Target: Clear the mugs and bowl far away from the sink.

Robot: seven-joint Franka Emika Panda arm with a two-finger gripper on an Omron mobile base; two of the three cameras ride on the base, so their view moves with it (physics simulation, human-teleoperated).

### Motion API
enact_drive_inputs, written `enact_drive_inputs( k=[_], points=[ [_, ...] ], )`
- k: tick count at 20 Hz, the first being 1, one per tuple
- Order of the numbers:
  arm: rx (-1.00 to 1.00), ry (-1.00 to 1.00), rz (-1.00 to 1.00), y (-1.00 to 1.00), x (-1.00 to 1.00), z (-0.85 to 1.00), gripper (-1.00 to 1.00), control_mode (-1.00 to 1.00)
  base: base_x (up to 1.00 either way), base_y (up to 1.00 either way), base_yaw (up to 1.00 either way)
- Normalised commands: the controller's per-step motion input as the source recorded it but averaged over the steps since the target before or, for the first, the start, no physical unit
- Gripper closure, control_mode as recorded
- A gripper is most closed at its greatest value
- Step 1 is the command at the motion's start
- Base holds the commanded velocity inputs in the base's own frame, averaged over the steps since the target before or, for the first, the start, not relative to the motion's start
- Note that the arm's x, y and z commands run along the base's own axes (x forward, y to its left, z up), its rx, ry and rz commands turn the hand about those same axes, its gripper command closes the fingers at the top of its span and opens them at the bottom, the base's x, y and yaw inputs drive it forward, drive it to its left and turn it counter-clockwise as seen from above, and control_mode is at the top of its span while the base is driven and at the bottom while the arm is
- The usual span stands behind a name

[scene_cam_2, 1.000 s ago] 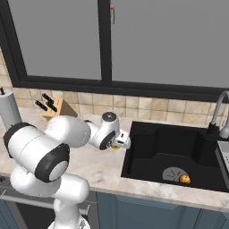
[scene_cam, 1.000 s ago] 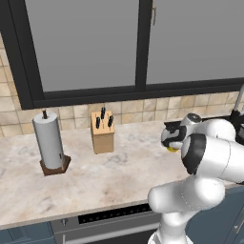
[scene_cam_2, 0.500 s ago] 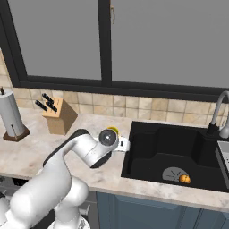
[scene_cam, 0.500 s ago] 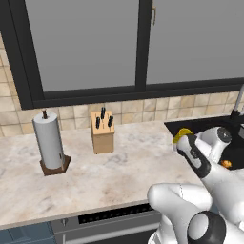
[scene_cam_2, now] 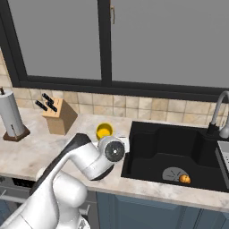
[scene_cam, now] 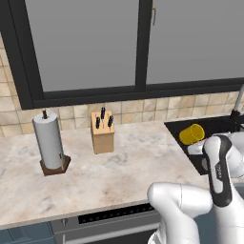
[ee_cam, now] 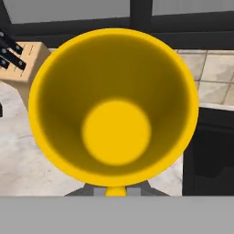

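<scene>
- Yellow mug (ee_cam: pixel 114 109) now sits close against the hand camera, mouth facing the lens, inside wall and round bottom plain to see.
- Sits in the gripper (ee_cam: pixel 116 191), jaws drawn nearly together on the handle; judged a firm hold, though the contact itself is tucked under the mug.
- Has risen over the last second, staying near the left edge of the black sink (scene_cam_2: pixel 174 152).
- Seen from the left base camera, hangs tipped on its side over the basin's near corner, mouth turned away from the window wall.
- Seen from the right base camera, shows just beyond the arm's round wrist joint, between knife block and sink.
- Means a lift, not yet a move away; judged that the task is not yet served for this mug, since a place well apart from the basin is wanted.
- Paper towel roll (scene_cam: pixel 49 143) stands far left on the worktop, marking the farther end where a set-down would suit.
- Small orange thing (scene_cam_2: pixel 184 179) lies by the drain; too small to name.
</scene>
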Motion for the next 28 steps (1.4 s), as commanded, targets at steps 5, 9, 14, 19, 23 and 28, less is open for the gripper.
enact_drive_inputs(
  k=[5, 9, 14, 19, 23, 28],
  points=[
    [0.0, -0.14, 0.15, -0.17, -0.76, 0.35, 1.0, -1.0, 0.0, 0.0, 0.0],
    [0.0, -0.12, 0.02, -0.24, -0.65, 0.13, 1.0, -1.0, 0.0, 0.0, 0.0],
    [0.0, 0.0, 0.0, -0.1, -0.07, 0.0, 1.0, -1.0, 0.0, 0.0, 0.0],
    [0.0, 0.0, 0.0, 0.0, 0.0, 0.0, 1.0, 1.0, -0.09, 0.0, 0.0],
    [0.0, 0.0, 0.0, 0.0, 0.0, 0.0, 1.0, 1.0, -0.78, -0.11, 0.01],
    [0.0, 0.0, 0.0, 0.0, 0.0, 0.0, 1.0, 1.0, -0.99, -0.11, 0.06]
  ],
)
